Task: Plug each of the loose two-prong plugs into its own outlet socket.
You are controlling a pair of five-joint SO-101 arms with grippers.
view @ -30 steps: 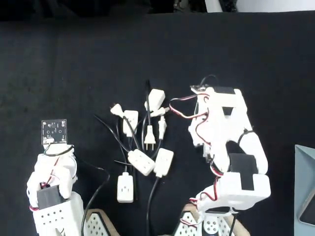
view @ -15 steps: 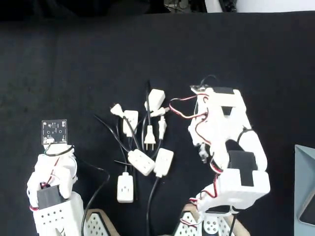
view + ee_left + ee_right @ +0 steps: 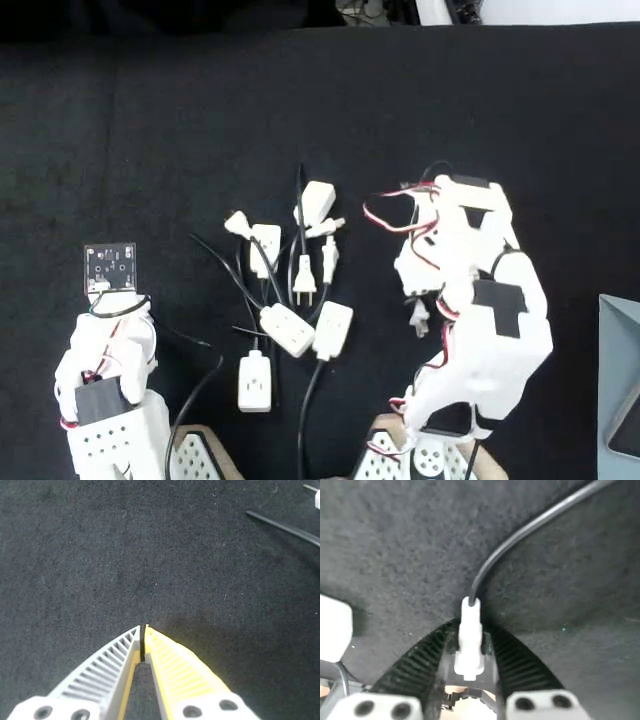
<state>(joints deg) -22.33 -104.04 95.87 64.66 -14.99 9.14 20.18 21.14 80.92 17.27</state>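
The high camera looks straight down on the worktop (image 3: 150, 120) from well above, the pile of cords (image 3: 290, 290) mid-frame. The wrist cameras peer along the left tool (image 3: 143, 628) and right tool (image 3: 470, 625), close over that surface. The plug (image 3: 469, 640) right of the pile shows from above too.

Outlet sockets (image 3: 288, 330), cords (image 3: 225, 265) clustered mid-table (image 3: 150, 120); plug (image 3: 470, 640) between right fingers (image 3: 520, 665), right of cluster.

Right hand (image 3: 468, 647) clamped on white plug (image 3: 469, 642), black cord (image 3: 520, 535) over dark cloth (image 3: 395, 545)

white plug (image 3: 470, 645) | held in right pincer (image 3: 470, 626) | white sockets (image 3: 288, 331) clustered mid-table
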